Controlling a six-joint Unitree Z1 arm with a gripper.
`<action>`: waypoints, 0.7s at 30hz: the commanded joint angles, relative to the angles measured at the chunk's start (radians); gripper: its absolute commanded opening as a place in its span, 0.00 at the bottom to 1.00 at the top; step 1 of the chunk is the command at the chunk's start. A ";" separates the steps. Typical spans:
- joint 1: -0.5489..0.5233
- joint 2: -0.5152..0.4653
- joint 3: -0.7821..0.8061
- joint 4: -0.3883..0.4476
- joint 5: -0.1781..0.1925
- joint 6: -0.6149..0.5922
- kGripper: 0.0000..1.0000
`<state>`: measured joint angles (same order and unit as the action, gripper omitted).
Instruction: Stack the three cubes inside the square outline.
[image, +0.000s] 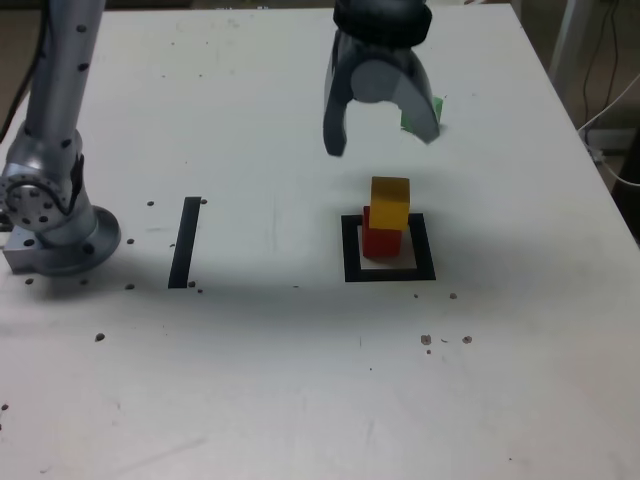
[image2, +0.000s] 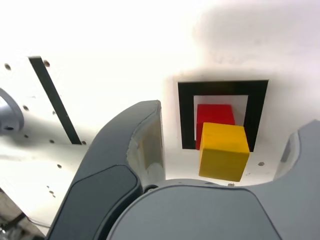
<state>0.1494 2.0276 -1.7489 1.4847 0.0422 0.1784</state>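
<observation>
The red cube (image: 381, 240) stands inside the square outline (image: 350, 250), and the yellow cube (image: 390, 202) sits on top of it, shifted a little off centre. In the wrist view the yellow cube (image2: 223, 151) covers part of the red cube (image2: 215, 114) within the square outline (image2: 186, 115). My gripper (image: 382, 140) hangs open above and behind the stack, holding nothing, its jaws wide apart. The green cube (image: 437, 105) peeks out behind one finger, mostly hidden.
A single straight black strip (image: 185, 241) lies on the white table (image: 300, 380) toward the exterior view's left. The arm's silver base (image: 55, 215) stands at the far left edge. Small dark specks dot the tabletop.
</observation>
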 joint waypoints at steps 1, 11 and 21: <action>0.064 -0.008 -0.022 0.007 0.021 0.057 0.99; 0.256 0.082 -0.184 0.048 0.040 0.288 1.00; 0.308 0.255 -0.420 0.086 0.006 0.600 0.99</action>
<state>0.4494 2.2674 -2.1601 1.5576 0.0499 0.7445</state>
